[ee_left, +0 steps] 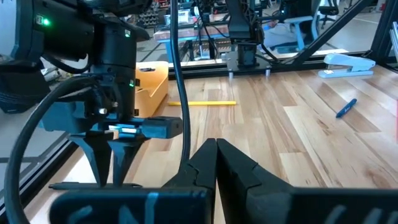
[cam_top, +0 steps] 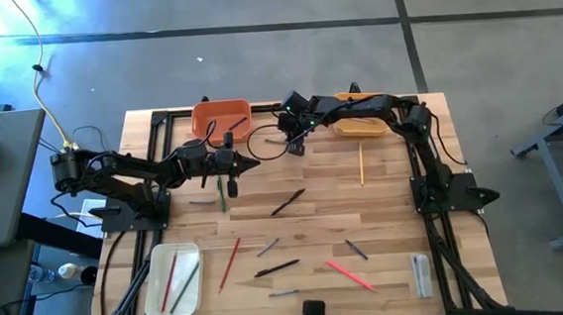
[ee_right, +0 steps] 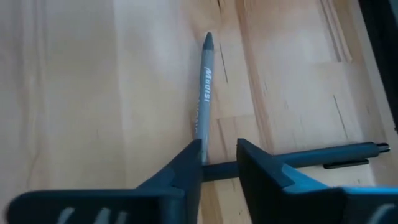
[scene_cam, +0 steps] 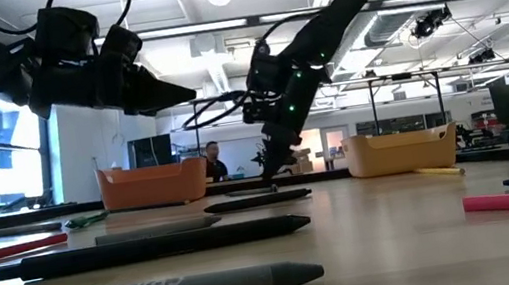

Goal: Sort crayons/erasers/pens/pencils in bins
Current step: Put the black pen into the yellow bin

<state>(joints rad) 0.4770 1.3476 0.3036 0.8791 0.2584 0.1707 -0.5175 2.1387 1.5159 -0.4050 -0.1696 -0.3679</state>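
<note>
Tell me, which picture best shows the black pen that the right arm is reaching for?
The right wrist view: the black pen lies straddled by the right tool. The left wrist view shows it thin, the low view edge-on; from above the arm hides it.

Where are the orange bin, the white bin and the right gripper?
orange bin [cam_top: 221, 115]: high view, on a bare part of its floor.
white bin [cam_top: 156, 263]: high view, on a bare part of its floor.
right gripper [ee_right: 219, 163]: right wrist view, midway between its fingertips, over a dark pen [ee_right: 336, 153].
</note>
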